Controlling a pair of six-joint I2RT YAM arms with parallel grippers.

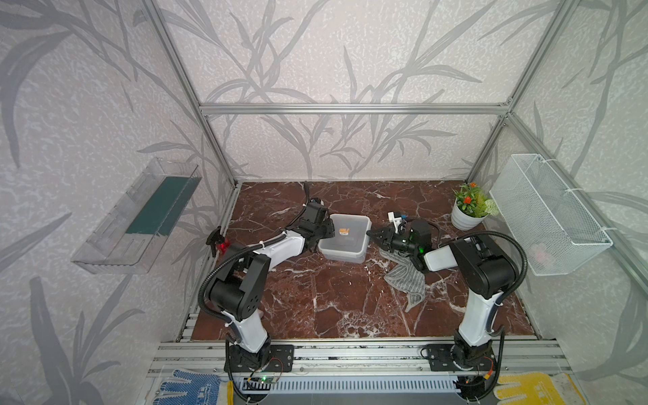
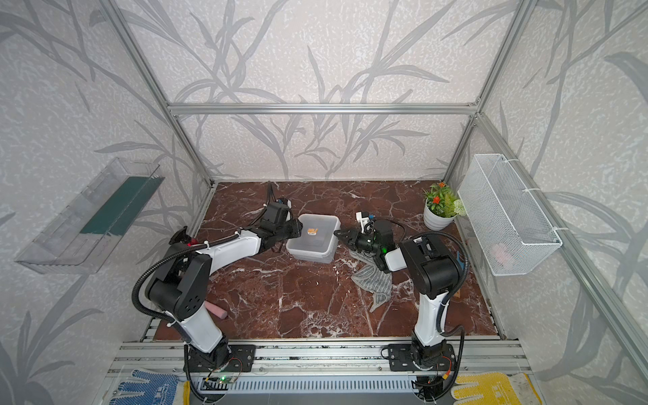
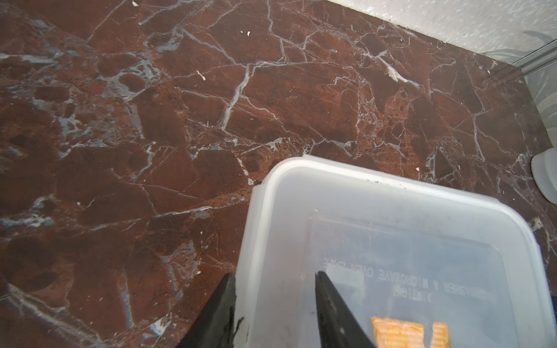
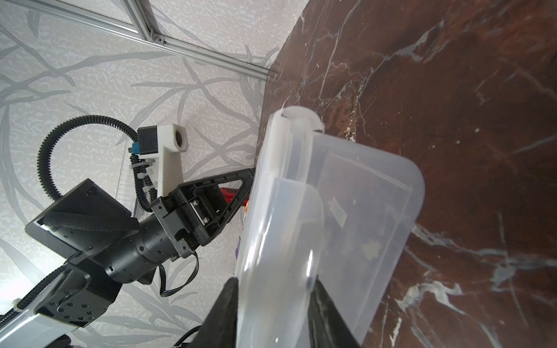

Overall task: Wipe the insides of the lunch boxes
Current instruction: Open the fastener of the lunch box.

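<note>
Left gripper (image 3: 275, 278) straddles a wall of the lunch boxes (image 1: 350, 221), one finger inside, one outside; right gripper (image 4: 272, 283) straddles the opposite wall likewise, though whether either truly pinches I cannot tell. On the marble table (image 1: 315, 298) the tubs sit mid-surface, seemingly nested. Thin, light, slick plastic should flex and skid, so the stiffer rolled rim looks the place to hold. A grey cloth (image 1: 408, 280) lies near them; an orange sticker (image 1: 344, 231) marks the base.
</note>
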